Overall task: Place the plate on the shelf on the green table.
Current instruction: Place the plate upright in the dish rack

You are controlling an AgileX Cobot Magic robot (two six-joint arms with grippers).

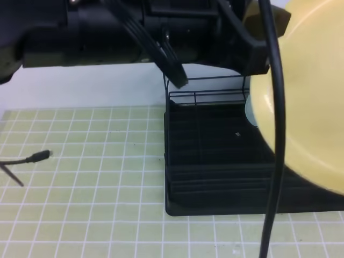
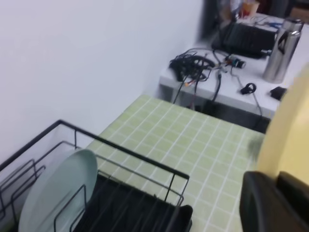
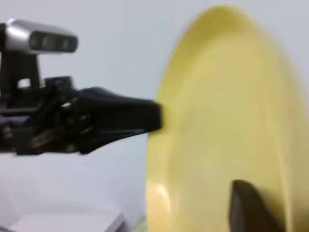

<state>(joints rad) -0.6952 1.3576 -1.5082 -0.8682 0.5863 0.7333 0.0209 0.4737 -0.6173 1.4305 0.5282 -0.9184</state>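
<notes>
The pale yellow plate (image 1: 306, 107) hangs on edge, high above the right side of the black wire shelf (image 1: 215, 161), which stands on the green table (image 1: 80, 161). My left gripper (image 1: 258, 48) reaches across from the left and is shut on the plate's rim. The right wrist view shows that left gripper (image 3: 157, 118) pinching the plate (image 3: 227, 121). One dark finger (image 3: 246, 205) of my right gripper lies against the plate's face and the other is hidden. In the left wrist view the plate (image 2: 289, 125) rises from my left gripper (image 2: 277, 181), above the shelf (image 2: 120, 203).
A pale blue-green plate (image 2: 58, 188) stands in the shelf's loops. A black cable (image 1: 277, 161) hangs in front of the shelf, and a loose cable end (image 1: 32, 158) lies on the tiles at left. A white table (image 2: 227, 92) beyond holds cables and a steel flask (image 2: 280, 48).
</notes>
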